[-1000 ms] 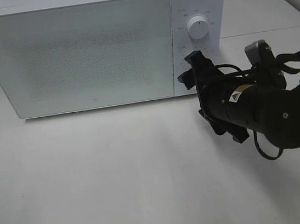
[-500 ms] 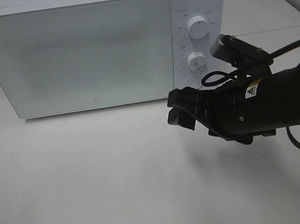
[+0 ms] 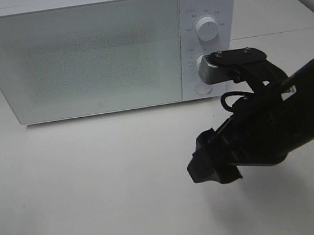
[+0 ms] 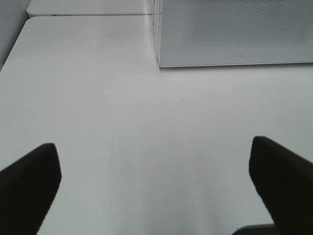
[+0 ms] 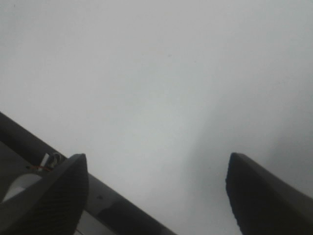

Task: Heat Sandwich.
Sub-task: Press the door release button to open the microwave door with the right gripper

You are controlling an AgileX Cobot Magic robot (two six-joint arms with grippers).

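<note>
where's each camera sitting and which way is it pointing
Exterior high: mounted above, looking down at the microwave front and white table; the right arm and right gripper show.
Left wrist: low over the table, facing the microwave's lower corner; only the left gripper, open, shows.
Right wrist: faces the tabletop, close; the open right gripper's two fingers show.
Shared: exterior and left wrist both see the microwave; all see the table.

Microwave (image 3: 206,6) interior hidden — frosted door (image 3: 79,52) shut
</note>
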